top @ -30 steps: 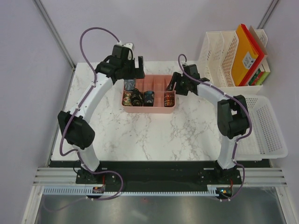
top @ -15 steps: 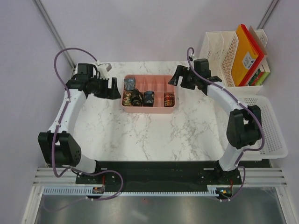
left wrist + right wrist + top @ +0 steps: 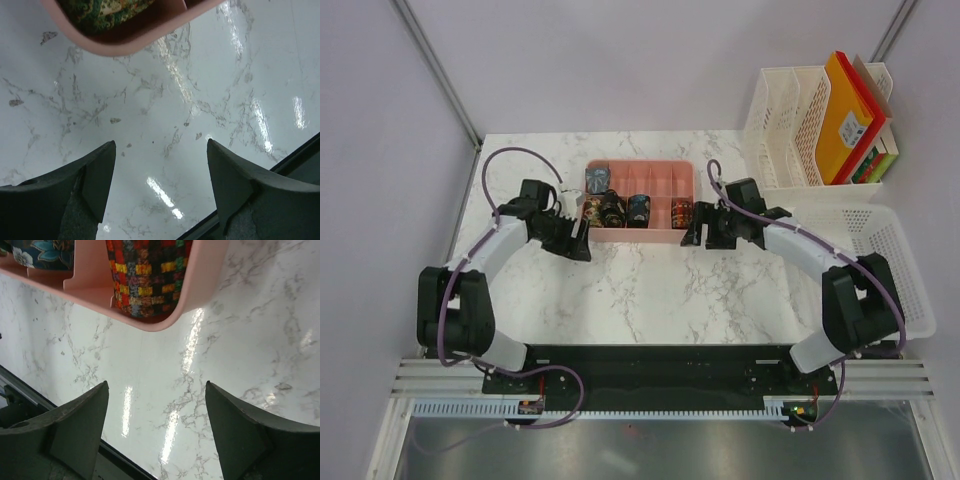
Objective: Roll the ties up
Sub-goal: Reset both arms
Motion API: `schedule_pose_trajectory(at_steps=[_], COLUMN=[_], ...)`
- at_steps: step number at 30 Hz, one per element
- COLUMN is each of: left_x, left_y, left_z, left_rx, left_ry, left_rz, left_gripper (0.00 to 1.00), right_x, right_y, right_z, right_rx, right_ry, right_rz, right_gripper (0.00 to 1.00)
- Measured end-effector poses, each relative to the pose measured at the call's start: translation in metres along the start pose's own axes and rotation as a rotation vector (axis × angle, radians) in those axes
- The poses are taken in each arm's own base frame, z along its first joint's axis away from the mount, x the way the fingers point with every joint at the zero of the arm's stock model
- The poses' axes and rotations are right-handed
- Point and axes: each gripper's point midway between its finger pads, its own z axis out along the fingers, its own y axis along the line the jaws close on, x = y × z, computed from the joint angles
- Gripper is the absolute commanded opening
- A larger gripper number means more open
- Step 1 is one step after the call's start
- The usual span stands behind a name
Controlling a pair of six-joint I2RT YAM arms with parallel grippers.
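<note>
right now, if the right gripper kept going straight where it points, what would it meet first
Probably the rounded corner wall of the pink tray, by the red-orange checked tie. The marble table could come first if the right gripper slopes down; depth is unclear.

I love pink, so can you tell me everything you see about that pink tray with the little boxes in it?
The pink tray looks like smooth plastic. It is a long rectangle with rounded corners, and thin walls split it into small compartments. It sits flat on the white marble table, toward the back. Several rolled ties are tucked into some compartments, and others look empty. The left gripper and right gripper are open near its front corners, not touching it.
</note>
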Motion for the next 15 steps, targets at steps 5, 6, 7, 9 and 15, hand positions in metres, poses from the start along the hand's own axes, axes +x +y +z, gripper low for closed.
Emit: schedule_pose_trajectory(at_steps=[5,6,7,9,15], left_x=[-0.009,-0.014,-0.02,-0.039,-0.098], left_y=[0.006,0.009,0.011,0.016,0.032], left_z=[0.034,0.041,0.046,0.055,0.064], left_rx=[0.003,-0.003,-0.007,-0.01,-0.04], left_ry=[0.01,0.005,-0.001,-0.023,-0.117], left_rz=[-0.032,-0.037,-0.043,-0.053,-0.045], left_gripper=[0.79,0.79,0.79,0.79,0.86], right_x=[0.008,0.004,-0.002,-0.012,-0.067], right_y=[-0.006,-0.01,-0.014,-0.017,-0.023], right_z=[0.035,0.042,0.05,0.056,0.057], right_rx=[0.023,0.036,0.048,0.056,0.068], right_ry=[0.046,0.047,0.041,0.03,-0.092], right_rz=[0.005,0.012,0.019,0.025,0.027], right_gripper=[0.74,0.74,0.74,0.72,0.74])
